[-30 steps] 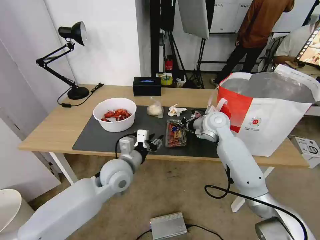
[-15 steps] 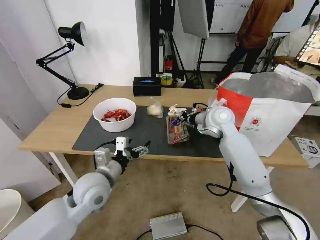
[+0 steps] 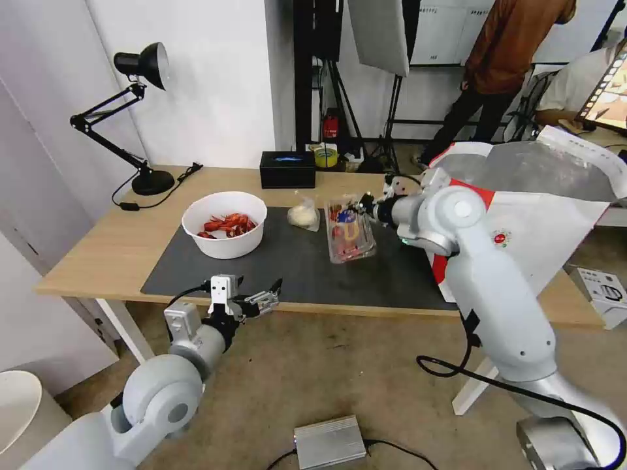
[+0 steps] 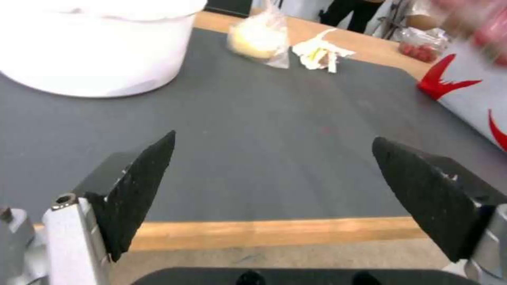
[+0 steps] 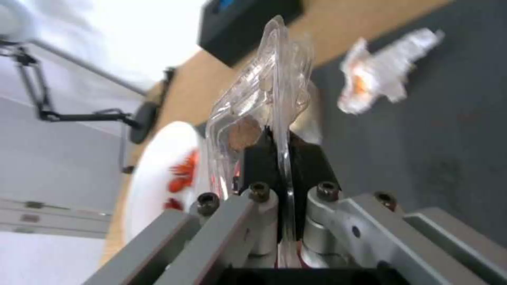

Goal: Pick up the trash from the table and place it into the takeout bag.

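My right gripper (image 3: 363, 210) is shut on the edge of the clear clamshell box (image 3: 350, 234), which hangs tilted above the dark mat (image 3: 287, 261), left of the takeout bag (image 3: 555, 196). The right wrist view shows the box (image 5: 264, 79) pinched between the jaws of the right gripper (image 5: 280, 150), with the crumpled tissue (image 5: 385, 79) on the mat beyond. The white bowl of crayfish shells (image 3: 225, 225) and the small clear bag (image 3: 304, 214) rest on the mat. My left gripper (image 3: 271, 295) hangs open at the table's (image 3: 98, 254) front edge; the left gripper (image 4: 272, 140) holds nothing.
A black box (image 3: 287, 168) stands at the table's back edge and a yellow tape roll is off the table, behind that edge. A desk lamp (image 3: 140, 117) is at the back left. A small white carton (image 3: 604, 287) and a grey metal box (image 3: 330, 442) lie on the floor.
My right gripper has raised the clamshell box off the mat, almost straight up. My left arm has pulled back and to the left, down to the table's front edge.
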{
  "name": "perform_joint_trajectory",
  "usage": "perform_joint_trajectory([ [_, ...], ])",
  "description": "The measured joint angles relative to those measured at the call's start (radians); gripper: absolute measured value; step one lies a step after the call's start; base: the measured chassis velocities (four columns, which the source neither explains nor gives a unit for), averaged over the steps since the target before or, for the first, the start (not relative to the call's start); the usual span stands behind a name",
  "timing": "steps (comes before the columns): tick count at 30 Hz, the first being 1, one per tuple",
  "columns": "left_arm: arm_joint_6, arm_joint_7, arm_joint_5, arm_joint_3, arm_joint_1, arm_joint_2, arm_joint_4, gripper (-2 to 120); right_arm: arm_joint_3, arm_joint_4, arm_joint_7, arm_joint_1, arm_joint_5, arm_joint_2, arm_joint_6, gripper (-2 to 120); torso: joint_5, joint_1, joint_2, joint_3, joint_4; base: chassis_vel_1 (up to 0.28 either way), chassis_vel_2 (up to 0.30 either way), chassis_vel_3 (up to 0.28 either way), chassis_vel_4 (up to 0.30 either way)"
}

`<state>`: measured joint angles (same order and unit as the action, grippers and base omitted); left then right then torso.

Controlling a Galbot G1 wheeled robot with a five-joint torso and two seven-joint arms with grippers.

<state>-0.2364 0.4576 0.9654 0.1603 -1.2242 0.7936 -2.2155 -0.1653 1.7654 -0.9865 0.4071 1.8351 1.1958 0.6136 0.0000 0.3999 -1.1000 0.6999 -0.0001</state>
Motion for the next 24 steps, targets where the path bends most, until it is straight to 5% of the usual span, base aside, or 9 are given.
perform_joint_trajectory([
  [5, 0.004, 0.0, -0.026, 0.072, -0.086, 0.028, -0.021, 100, 0.003, 0.012, -0.01, -0.071, 0.036, 0.0, -0.009, 1, 0.0001, 0.0, 0.0, 0.0, 0.0006, 0.0, 0.0, 0.0, 0.0],
  [24, 0.004, 0.005, -0.038, 0.095, -0.112, 0.053, -0.045, 100, -0.105, 0.056, -0.092, -0.174, 0.137, -0.131, -0.056, 1, 0.0003, 0.0, 0.0, 0.0, 0.0, 0.0, 0.0, 0.0, 0.0],
])
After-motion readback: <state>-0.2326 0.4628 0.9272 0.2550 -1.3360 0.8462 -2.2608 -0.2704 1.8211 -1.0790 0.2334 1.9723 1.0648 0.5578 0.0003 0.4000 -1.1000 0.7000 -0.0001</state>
